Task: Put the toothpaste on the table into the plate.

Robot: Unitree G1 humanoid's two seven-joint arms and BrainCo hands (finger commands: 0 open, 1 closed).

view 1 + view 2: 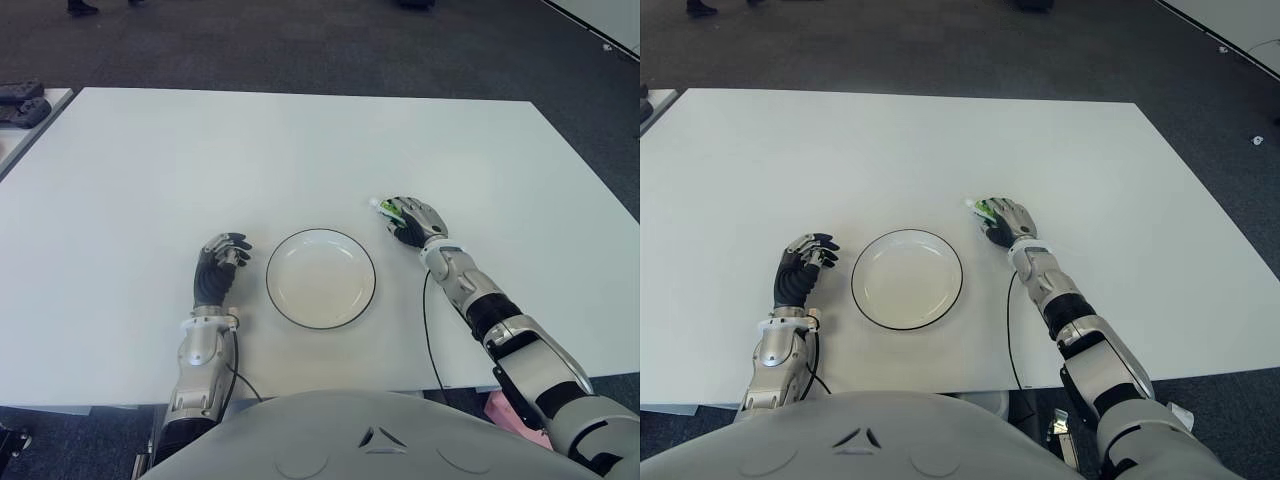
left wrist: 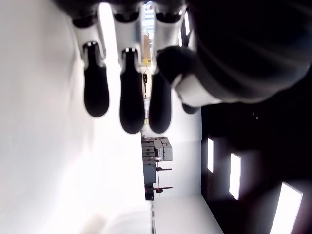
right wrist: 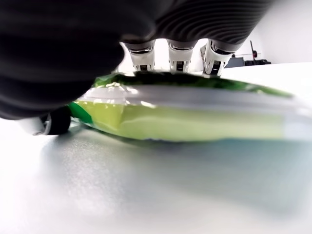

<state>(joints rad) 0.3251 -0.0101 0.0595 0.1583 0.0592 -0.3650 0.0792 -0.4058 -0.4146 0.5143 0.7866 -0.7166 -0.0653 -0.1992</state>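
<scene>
The toothpaste [image 3: 185, 114] lies on the table [image 1: 300, 150] just beside the plate [image 1: 321, 277], on its far right side, under the right hand [image 1: 412, 221], whose fingers curl over the tube but have not lifted it. The tube is flat and smooth, so I think it can slip out or turn if the fingers do not reach under it. The plate rim is very near, so a low carry can knock it. Around the plate the table is wide and bare. The left hand [image 1: 218, 268] shows left of the plate, relaxed and empty.
</scene>
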